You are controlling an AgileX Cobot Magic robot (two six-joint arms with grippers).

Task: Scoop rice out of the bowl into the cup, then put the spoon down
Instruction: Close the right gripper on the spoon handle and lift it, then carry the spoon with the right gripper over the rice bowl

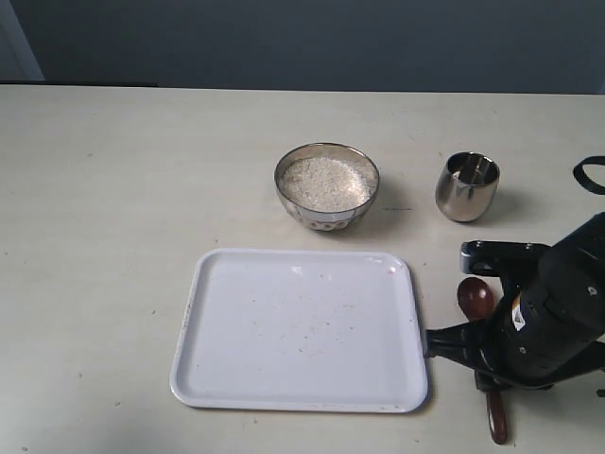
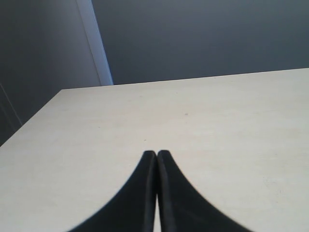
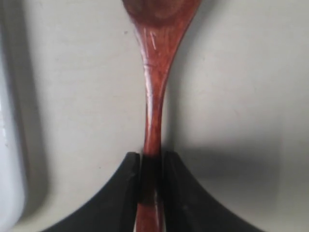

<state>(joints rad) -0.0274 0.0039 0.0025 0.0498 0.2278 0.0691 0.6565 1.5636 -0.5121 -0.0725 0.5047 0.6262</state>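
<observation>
The metal bowl (image 1: 328,218) stands behind the tray, filled with white rice (image 1: 326,182). To its right stands the small steel cup (image 1: 466,187). The dark red wooden spoon (image 1: 475,299) lies on the table right of the tray, its oval bowl pointing toward the cup. My right gripper (image 3: 151,157) is down over the spoon (image 3: 155,82), its fingers shut on the slim handle from both sides. The right arm hides the middle of the handle in the exterior view. My left gripper (image 2: 156,153) is shut with nothing in it, over bare table.
A white rectangular tray (image 1: 298,326) with a few stray grains lies in front of the bowl; its edge (image 3: 8,183) runs close beside the spoon. A black cable loop (image 1: 590,176) shows at the right edge.
</observation>
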